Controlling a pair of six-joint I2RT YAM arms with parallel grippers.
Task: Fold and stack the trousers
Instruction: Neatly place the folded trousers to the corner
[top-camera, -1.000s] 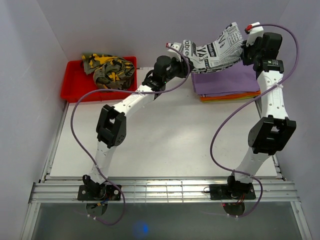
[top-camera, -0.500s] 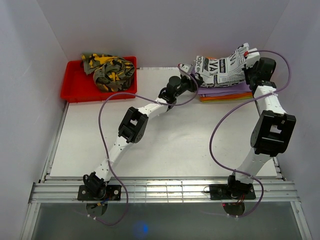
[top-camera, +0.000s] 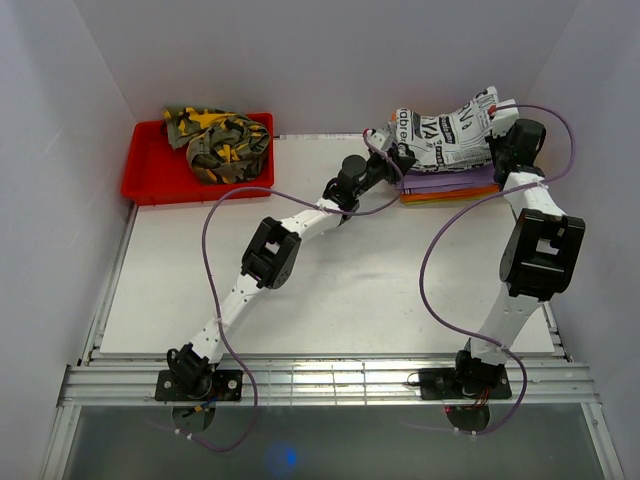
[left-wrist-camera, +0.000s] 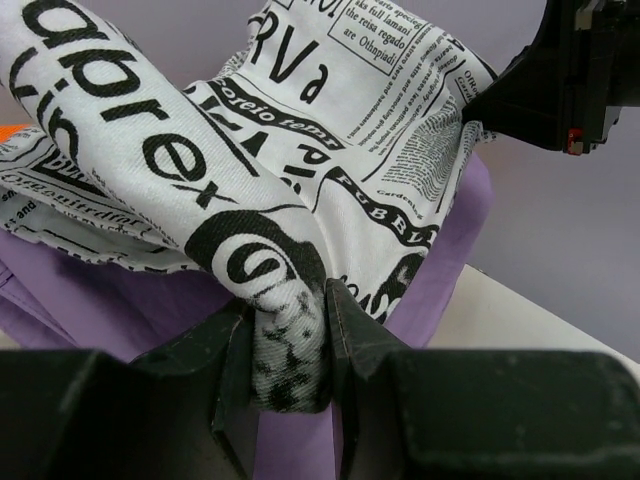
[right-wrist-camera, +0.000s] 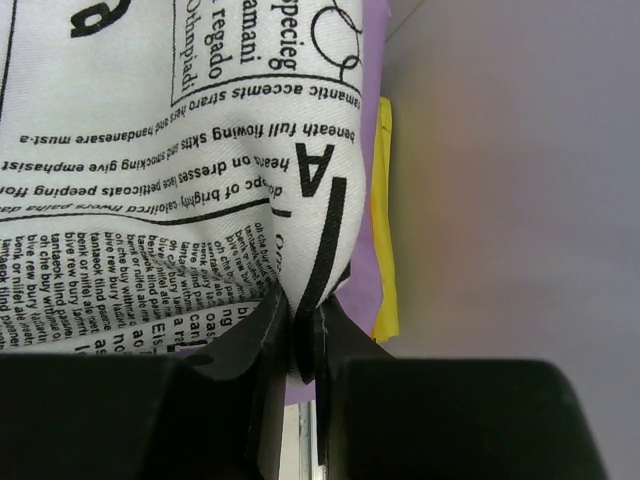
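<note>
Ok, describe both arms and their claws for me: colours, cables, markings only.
Both the left arm and the right arm have white links joined by boxy black joint housings. A purple cable loops loosely along each, from base to wrist. The left claw and the right claw have dark, matte, wedge-shaped fingers. A small red mark sits on the right claw's black body.

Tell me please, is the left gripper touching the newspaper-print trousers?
Touching. In the left wrist view, the left gripper pinches a fold of the newspaper-print trousers between its fingers.
</note>
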